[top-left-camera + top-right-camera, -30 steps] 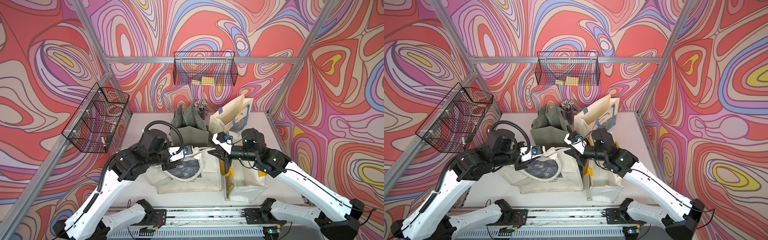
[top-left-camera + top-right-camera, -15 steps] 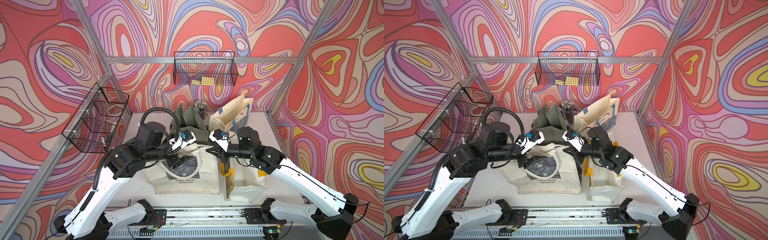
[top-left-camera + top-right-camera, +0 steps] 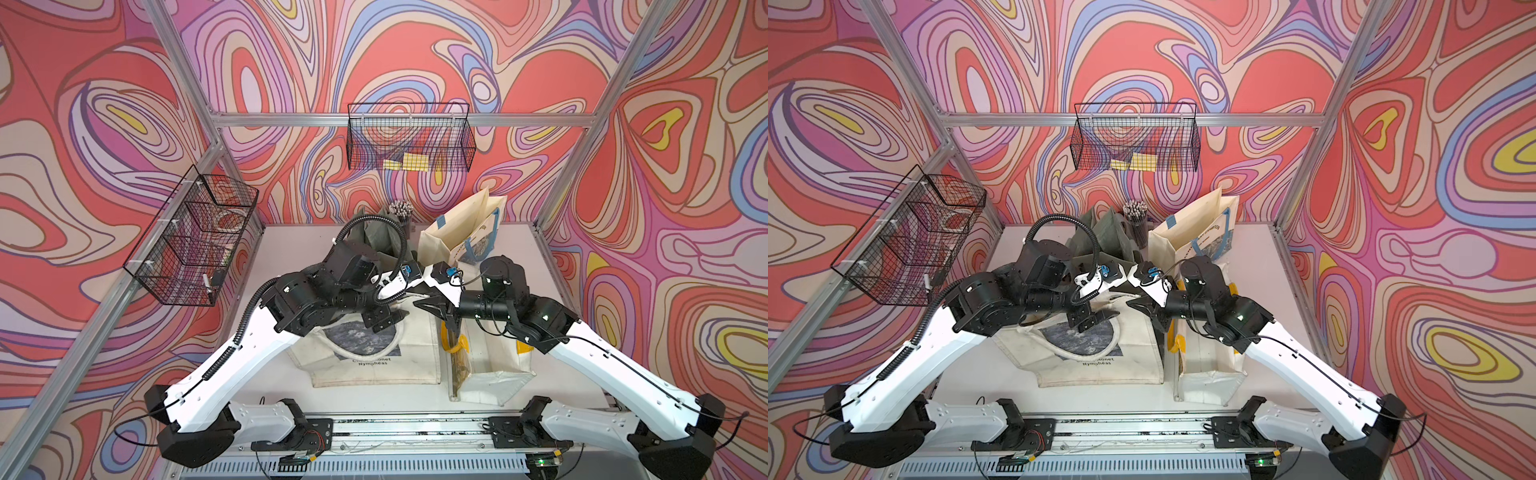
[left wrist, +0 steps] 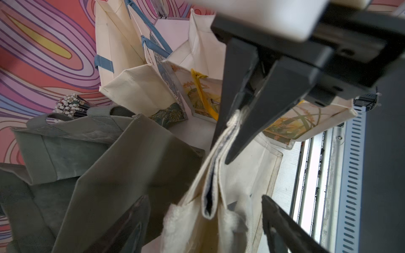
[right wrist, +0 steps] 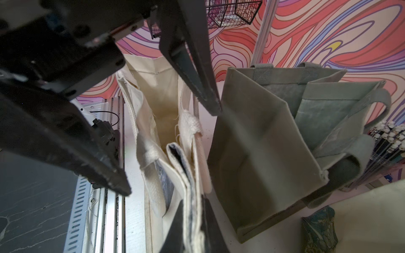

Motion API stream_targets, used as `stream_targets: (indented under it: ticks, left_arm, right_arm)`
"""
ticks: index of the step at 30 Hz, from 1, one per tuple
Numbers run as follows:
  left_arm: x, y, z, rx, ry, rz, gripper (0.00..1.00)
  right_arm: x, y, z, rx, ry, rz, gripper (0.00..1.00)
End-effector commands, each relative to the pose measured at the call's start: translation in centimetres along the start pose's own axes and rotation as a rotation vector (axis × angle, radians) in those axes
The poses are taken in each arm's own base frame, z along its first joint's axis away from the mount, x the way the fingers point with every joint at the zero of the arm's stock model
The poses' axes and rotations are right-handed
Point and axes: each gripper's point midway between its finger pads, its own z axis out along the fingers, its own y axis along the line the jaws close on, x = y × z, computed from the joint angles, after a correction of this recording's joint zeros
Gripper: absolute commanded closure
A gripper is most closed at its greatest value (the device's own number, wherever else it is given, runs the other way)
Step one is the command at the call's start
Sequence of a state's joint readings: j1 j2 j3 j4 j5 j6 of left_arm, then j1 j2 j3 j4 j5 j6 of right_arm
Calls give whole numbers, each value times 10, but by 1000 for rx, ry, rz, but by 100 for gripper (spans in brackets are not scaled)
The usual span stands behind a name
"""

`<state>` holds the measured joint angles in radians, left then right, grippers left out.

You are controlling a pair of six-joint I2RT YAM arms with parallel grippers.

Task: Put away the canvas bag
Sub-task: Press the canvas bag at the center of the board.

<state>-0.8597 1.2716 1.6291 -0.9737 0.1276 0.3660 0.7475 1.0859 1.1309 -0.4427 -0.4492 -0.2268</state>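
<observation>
Canvas bag (image 3: 374,365) w/ Monet print lies flat at front-centre of table (image 3: 521,257), mouth end raised. R end effector (image 4: 221,151) is clenched on its folded rim. L end effector (image 5: 171,152) gapes wide beside that rim, grasping nothing. My read: L should pinch the rim apart from R before any lift, staying clear of olive tote (image 5: 263,142) behind.

Notes on lettering:
- canvas bag (image 3: 376,374), (image 3: 1100,372): we read two printed lines under dark picture (image 3: 353,338), in both top views.
- lower line: "Nymphéas".
- upper line: partly hidden, only the ending "onet" is clear to us.
- blue-handled bag (image 3: 1209,237) at back: we see one slanted line of small lettering, too small to read.
</observation>
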Motion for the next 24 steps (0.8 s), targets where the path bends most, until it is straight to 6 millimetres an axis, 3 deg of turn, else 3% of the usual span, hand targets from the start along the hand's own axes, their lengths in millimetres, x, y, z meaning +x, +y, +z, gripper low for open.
stream_targets:
  ticks: [1, 9, 15, 20, 21, 22, 24]
  left_arm:
    - [-3, 9, -5, -54, -3, 13, 18]
    - [5, -7, 0, 20, -22, 37, 22]
    - [20, -7, 9, 6, 22, 50, 47]
    - [24, -6, 11, -8, 23, 93, 75]
    - [24, -6, 11, -6, 23, 107, 86]
    - [23, -6, 10, -6, 19, 122, 96]
    - [21, -4, 7, -17, 11, 156, 100]
  right_arm:
    - [-23, 7, -11, -11, -115, -88, 100]
    - [-28, 8, -13, -8, -141, -140, 100]
    - [-29, 4, -13, 18, -155, -171, 100]
    - [-35, 4, -14, 18, -175, -170, 100]
    - [-36, 4, -14, 19, -179, -166, 100]
    - [-36, 3, -14, 20, -179, -161, 98]
    - [-33, 5, -13, 11, -170, -142, 83]
